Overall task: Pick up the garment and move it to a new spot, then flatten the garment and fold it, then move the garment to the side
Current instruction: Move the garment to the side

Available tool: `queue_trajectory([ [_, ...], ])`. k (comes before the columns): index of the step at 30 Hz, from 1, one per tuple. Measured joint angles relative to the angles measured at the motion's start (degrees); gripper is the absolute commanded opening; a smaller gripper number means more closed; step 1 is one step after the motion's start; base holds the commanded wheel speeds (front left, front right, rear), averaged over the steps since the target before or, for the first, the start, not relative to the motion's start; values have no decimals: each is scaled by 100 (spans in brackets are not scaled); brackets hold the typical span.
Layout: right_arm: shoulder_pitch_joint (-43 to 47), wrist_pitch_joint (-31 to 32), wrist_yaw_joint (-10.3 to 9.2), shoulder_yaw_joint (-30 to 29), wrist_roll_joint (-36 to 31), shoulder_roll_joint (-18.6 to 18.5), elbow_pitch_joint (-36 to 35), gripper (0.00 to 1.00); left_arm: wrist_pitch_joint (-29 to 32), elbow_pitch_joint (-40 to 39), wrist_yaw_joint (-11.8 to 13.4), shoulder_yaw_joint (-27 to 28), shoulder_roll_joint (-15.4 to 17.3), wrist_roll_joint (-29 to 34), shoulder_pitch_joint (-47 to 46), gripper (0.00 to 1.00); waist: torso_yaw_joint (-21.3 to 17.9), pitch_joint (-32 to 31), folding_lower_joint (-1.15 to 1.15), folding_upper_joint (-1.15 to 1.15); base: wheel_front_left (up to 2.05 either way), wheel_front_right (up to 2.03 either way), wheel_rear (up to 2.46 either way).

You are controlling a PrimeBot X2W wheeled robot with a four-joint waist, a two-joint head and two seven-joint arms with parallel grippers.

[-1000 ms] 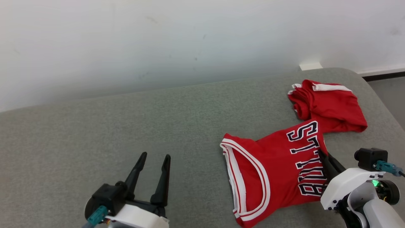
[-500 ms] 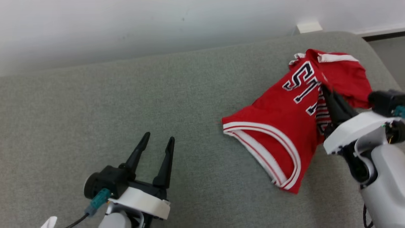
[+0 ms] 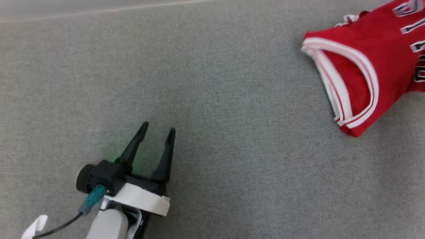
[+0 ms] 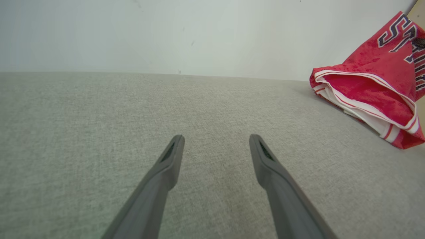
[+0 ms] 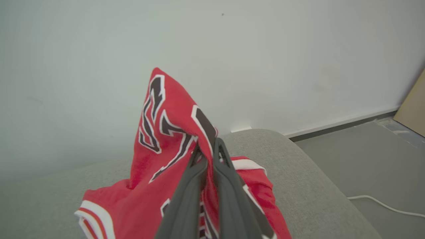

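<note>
**Jersey pinched in right gripper, left gripper empty**

Garment (image 3: 362,66): red jersey with white trim and dark lettering. It sits at the far right of the grey cushion (image 3: 232,132) in the head view. An open trimmed edge faces the robot's left.

Right gripper (image 5: 209,146): fingers clamped together on a fold of the lettered fabric. The fold is drawn up into a peak in front of the pale wall (image 5: 265,49), while the rest of the jersey trails down onto the cushion.

Left gripper (image 3: 158,126): fingers spread wide and holding nothing. It hovers over bare cushion, well apart from the jersey.

A white cable (image 5: 382,203) lies on the floor (image 5: 365,159) beyond the cushion's end.
</note>
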Motion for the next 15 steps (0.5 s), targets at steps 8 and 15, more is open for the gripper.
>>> queue_trajectory([
  [8, -438, 365, 0, -593, -103, -121, 990, 0, -18, -162, -1, -64, 86, 35, -313, 100, 40, 492, 0, 0, 0, 0, 0],
  [15, -1045, 222, 0, -791, -667, -169, 2234, 100, -24, -207, -25, -57, 71, 30, -457, 100, 276, 662, 0, 0, 0, 0, 0],
])
